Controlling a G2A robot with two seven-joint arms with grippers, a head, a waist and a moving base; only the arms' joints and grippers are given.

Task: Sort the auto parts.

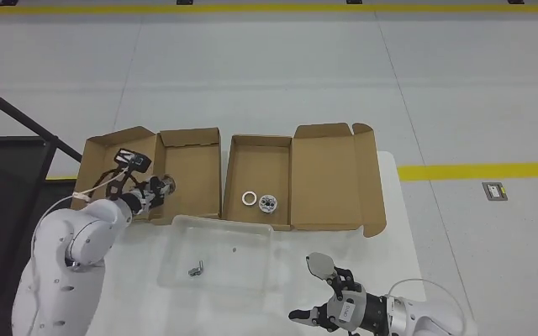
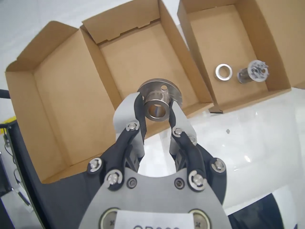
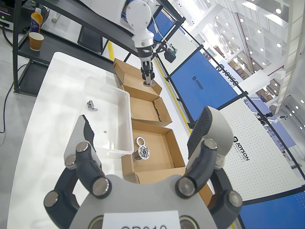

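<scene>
The left gripper (image 2: 156, 110) is clamping a silver flanged metal bushing (image 2: 162, 89) by its sleeve between its jaws, an open brown cardboard box (image 2: 140, 55) lying just beyond them. The right gripper (image 3: 145, 115) is hovering with jaws spread wide, a clear plastic tray (image 3: 127, 110) sitting ahead of them.
</scene>
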